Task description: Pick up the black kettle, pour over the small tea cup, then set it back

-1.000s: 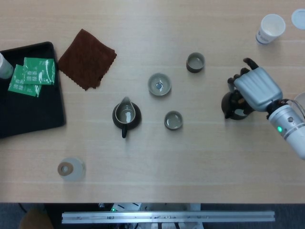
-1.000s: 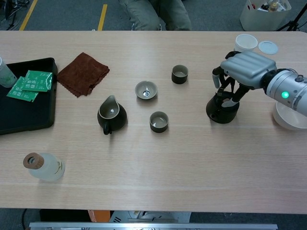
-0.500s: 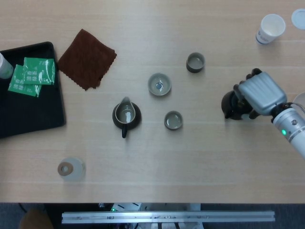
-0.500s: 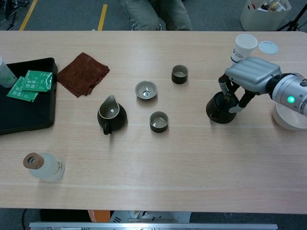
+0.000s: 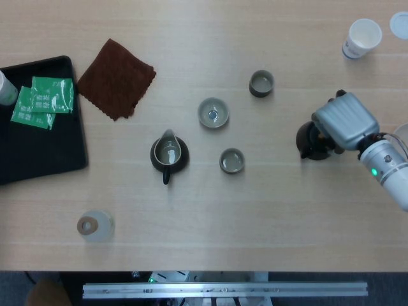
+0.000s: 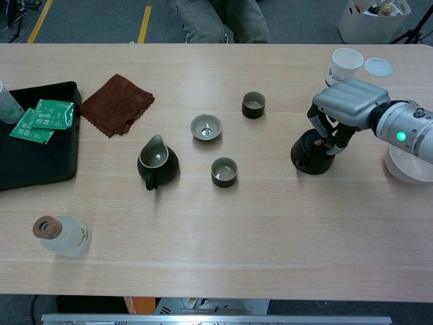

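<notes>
Plainly the right hand (image 6: 346,108) has its fingers (image 6: 329,139) curled down onto the black kettle (image 6: 311,154), which sits on the bench (image 6: 270,223), well right of the small tea cup (image 6: 224,172). A shallow hold could tip it.

The robot's right hand (image 5: 344,122), a silver-grey shell with dark fingers (image 6: 326,132), hangs palm-down at the right side of the table, its fingers curled downward beneath the shell. Whether they grip anything cannot be told. Behind it the white forearm (image 6: 411,134) with a green light runs off the right edge. The left hand is out of sight in both views.
</notes>
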